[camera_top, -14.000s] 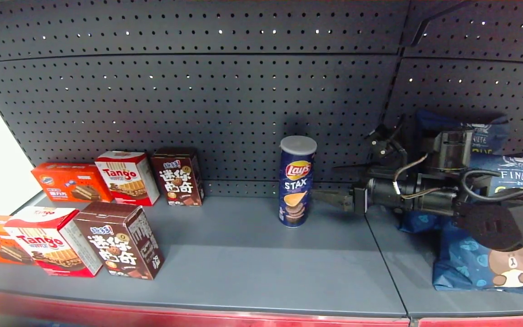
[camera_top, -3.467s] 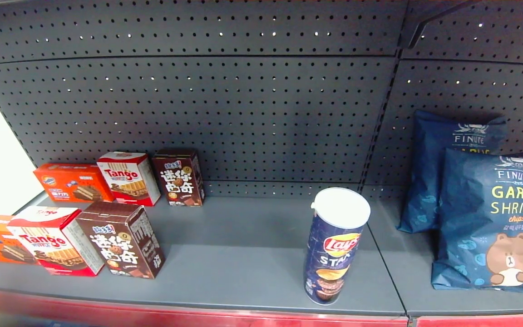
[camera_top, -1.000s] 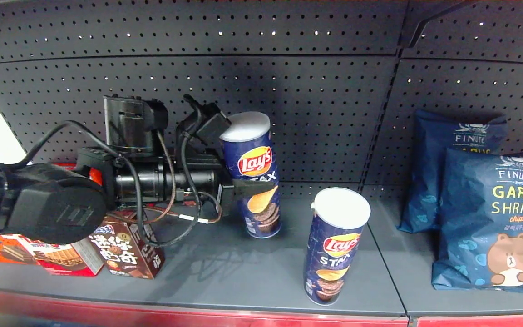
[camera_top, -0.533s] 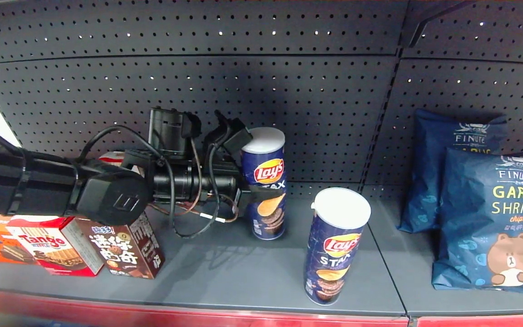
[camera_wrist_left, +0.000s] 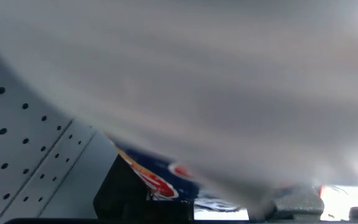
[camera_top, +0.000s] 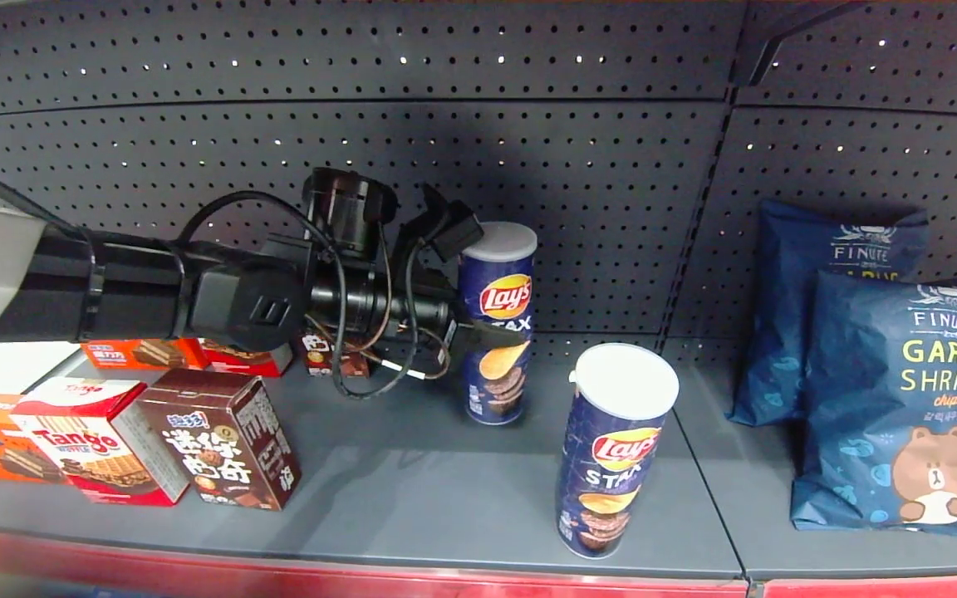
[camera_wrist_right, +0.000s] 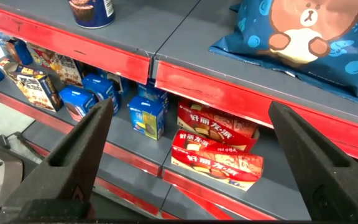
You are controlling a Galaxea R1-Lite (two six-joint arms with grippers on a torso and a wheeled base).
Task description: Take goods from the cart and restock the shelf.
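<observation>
The left gripper (camera_top: 488,334) has carried its can (camera_top: 498,278) further back and right in the last second, jaws clamped round its middle. The can is now upright at the back of the shelf (camera_top: 412,482), behind the front can (camera_top: 611,448). Letting go looks next. The right gripper (camera_wrist_right: 191,155) hangs wide open, empty.

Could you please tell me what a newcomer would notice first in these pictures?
The black left claw, stretched in from the left, stands out most, clamped round an upright blue chip can near the back of the shelf. A second matching can stands near the front edge, with blue snack bags further right.
</observation>
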